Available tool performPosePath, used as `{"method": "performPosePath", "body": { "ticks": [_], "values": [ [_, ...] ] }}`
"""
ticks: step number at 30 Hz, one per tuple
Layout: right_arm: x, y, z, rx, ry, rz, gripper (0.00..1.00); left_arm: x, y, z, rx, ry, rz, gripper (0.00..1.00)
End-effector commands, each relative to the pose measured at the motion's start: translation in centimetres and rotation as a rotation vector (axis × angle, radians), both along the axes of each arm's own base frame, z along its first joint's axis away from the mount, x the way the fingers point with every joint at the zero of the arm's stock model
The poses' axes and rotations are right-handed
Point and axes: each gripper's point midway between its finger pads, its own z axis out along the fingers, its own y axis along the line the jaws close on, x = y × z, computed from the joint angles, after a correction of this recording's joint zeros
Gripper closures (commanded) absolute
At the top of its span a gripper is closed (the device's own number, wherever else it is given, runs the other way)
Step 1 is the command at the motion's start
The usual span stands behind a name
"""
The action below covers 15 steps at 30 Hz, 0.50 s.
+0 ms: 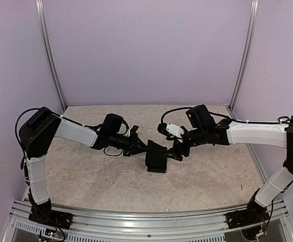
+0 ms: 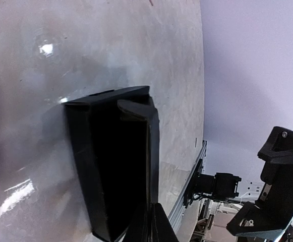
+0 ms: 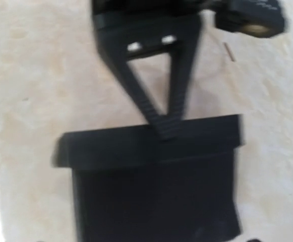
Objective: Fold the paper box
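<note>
The paper box [image 1: 156,157] sits near the middle of the marbled bench [image 1: 85,176], between the two arms, a matte black, partly folded piece with its long side running from the far edge towards the near one. In the left wrist view the paper box [image 2: 111,166] shows as a shallow open shell with raised walls, and a short flap is bent inward at one end. The left end effector [image 1: 142,147] reaches in from the left and its fingers are drawn together to a narrow point on the box's edge. From the right wrist camera the left end effector [image 3: 165,130] forms a closed V whose tip overlaps the broad upper band of the paper box [image 3: 156,201], pinching the thin cardboard there; this picture is somewhat blurred. The left wrist camera shows the same grip from behind, with the left end effector [image 2: 149,224] closed on the box wall at the bottom of the frame. The right end effector [image 1: 174,152] is just beside the box's right side. Seen from the left wrist, the right end effector [image 2: 244,187] has its jaws spread wide and holds nothing, standing apart from the box. An aluminium rail [image 1: 136,222] borders the bench's near edge.
</note>
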Motion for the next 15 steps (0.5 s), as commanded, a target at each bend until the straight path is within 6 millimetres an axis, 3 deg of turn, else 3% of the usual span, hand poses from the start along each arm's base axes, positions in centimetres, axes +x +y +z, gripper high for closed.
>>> {"method": "performPosePath", "body": {
  "ticks": [1, 7, 15],
  "values": [
    [2.5, 0.9, -2.0, -0.031, 0.052, -0.050, 0.19, -1.1, 2.5, -6.5, 0.163, 0.124, 0.028, 0.95],
    [3.8, 3.2, -5.7, -0.059, 0.147, -0.021, 0.35, -1.1, 3.0, -7.9, 0.180, 0.154, 0.025, 0.95],
    [4.4, 2.2, -10.7, -0.190, 0.185, -0.055, 0.49, -1.1, 3.4, -7.8, 0.197, 0.129, 0.018, 0.93]
  ]
}}
